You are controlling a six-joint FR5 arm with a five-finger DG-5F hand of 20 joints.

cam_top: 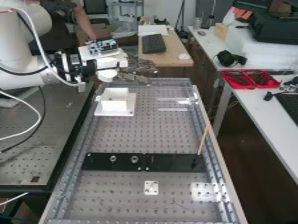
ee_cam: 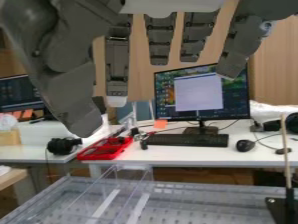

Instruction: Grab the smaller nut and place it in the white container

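Fingers (ee_cam: 159, 45) loosely straight, holding nothing, just past the white container (cam_top: 114, 105), far left. Larger nut (cam_top: 113, 158), bearing (cam_top: 134, 159) on near bar (cam_top: 174, 162). Can't tell where my smaller nut is, so done or left unclear.

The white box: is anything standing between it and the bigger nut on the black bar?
Nothing visible stands between the larger nut and the white container, just flat bench top with little holes.

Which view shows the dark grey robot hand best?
The wrist view: the hand is close, its open fingers spread with gaps between them. In the high view it looks small, its fingers overlapping, beyond the white square container.
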